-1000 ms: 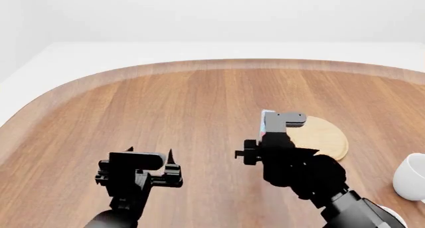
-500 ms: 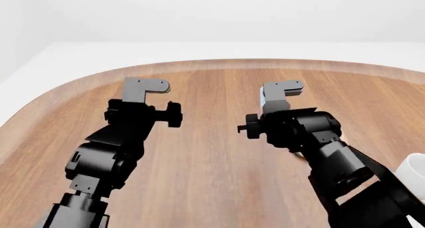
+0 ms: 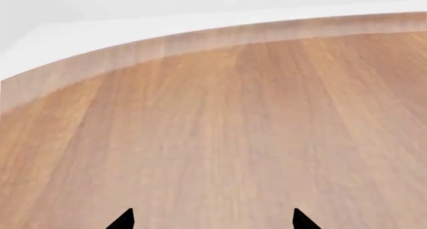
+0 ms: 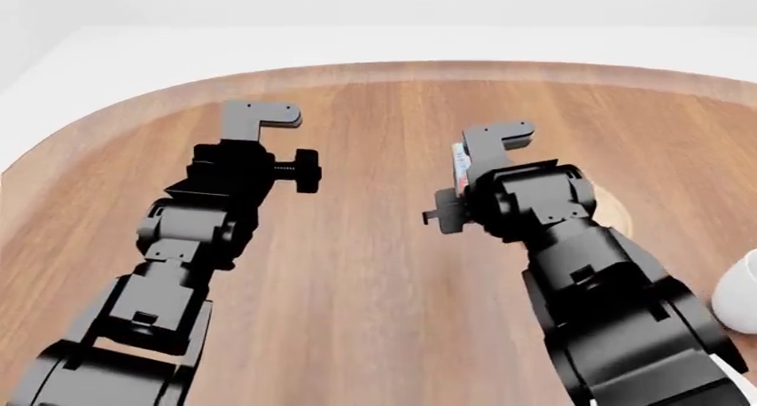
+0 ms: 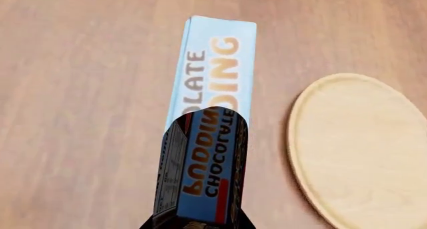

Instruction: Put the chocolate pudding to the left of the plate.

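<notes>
The chocolate pudding [image 5: 215, 84] is a light blue box with orange lettering, gripped at one end by my right gripper [image 5: 197, 222]. It juts out from the jaws above the wooden table, beside the plate [image 5: 363, 149], a light-tan disc. In the head view only a red-and-white sliver of the pudding [image 4: 458, 167] shows at the right gripper [image 4: 471, 177], and a small part of the plate [image 4: 619, 214] shows behind the right arm. My left gripper [image 3: 212, 222] is open and empty over bare table; it reaches forward at the left of the head view [image 4: 248, 162].
A white mug [image 4: 740, 296] stands at the right edge of the head view, near my right forearm. The table's rounded far edge [image 4: 391, 69] runs across the back, and the same edge shows in the left wrist view [image 3: 200, 36].
Both arms have stretched forward over the table. The left arm rose from low near the front. The right gripper still holds the pudding and now covers most of the plate.
</notes>
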{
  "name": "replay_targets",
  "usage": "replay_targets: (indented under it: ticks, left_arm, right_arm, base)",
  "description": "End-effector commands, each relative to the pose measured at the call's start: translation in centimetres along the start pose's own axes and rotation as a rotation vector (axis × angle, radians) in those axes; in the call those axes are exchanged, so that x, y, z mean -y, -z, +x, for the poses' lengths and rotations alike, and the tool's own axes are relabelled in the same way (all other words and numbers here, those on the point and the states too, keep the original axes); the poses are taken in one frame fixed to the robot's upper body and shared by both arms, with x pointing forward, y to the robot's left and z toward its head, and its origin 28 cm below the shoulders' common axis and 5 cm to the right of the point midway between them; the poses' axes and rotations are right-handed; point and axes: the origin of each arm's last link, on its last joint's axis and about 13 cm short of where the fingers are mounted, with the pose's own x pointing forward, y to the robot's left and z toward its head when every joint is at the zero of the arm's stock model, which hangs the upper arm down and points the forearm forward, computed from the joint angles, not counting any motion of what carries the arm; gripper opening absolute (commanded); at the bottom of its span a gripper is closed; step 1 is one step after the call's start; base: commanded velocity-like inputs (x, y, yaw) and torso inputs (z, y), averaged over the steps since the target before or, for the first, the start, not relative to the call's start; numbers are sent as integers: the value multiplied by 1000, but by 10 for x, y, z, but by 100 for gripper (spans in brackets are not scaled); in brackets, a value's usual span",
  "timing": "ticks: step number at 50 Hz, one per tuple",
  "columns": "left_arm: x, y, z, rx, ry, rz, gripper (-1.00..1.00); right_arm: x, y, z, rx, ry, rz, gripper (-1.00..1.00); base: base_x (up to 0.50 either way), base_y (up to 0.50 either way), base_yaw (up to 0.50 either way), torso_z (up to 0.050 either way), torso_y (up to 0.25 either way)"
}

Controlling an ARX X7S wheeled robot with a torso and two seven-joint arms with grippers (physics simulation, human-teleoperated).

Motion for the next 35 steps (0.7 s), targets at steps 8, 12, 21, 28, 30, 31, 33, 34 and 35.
replay_targets:
  ticks: [8,12,21,28,30,31,33,34,35]
  left_arm:
    - [0,-11,1,8,-2,9,100]
    - [0,-15,0,18,1,10,100]
    - [0,-25,-1,34,-6,12,100]
    - [0,-28,1,40,-7,9,100]
    - [0,-28,1,40,-6,9,100]
    - [0,-28,1,41,-8,10,100]
    - [-1,-29,1,41,-8,10,100]
    - [-1,-29,2,41,-9,10,100]
    - [-1,-29,2,41,-10,10,100]
  right_arm:
    - [6,-13,-8,8,-22,-1,-100]
    - [9,-17,-11,19,-17,14,-100]
    - [14,-26,-16,41,1,66,-100]
    - [17,-31,-18,64,35,101,-100]
    - [17,-31,-18,67,45,102,-100]
    - [17,-30,-18,68,50,101,-100]
    - [17,-31,-18,70,58,94,-100]
    - [17,-31,-18,70,60,91,-100]
    - [17,-31,-18,70,62,85,-100]
  base:
    - [-1,0,0,0,-250]
    - [0,0,0,0,-250]
    - [-1,0,0,0,-59]
    - [0,0,0,0,0]
    - [0,0,0,0,0]
    - [0,0,0,0,0]
    - [0,0,0,0,0]
    - [0,0,0,0,0]
    - [0,0,0,0,0]
